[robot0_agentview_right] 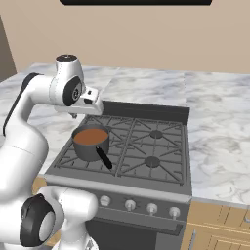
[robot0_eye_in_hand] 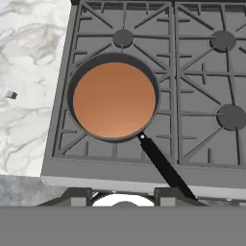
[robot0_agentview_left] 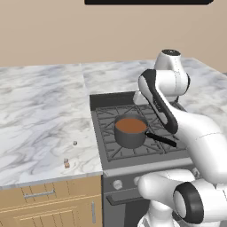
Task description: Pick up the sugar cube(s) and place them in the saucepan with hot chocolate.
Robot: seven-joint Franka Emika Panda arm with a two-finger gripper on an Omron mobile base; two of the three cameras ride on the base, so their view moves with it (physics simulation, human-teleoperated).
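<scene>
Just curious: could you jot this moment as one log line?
claw: above stove, nothing held | saucepan: on front-left burner, full | sugar cubes: on left counter

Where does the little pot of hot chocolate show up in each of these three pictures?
Left base view: the saucepan sits right of centre, on the stove's front left burner, handle pointing right.
Right base view: it sits left of centre, below the arm, handle pointing toward the knobs.
Hand view: it is seen from above, left of centre.
Shared landmark: the stove grate beneath it.
</scene>
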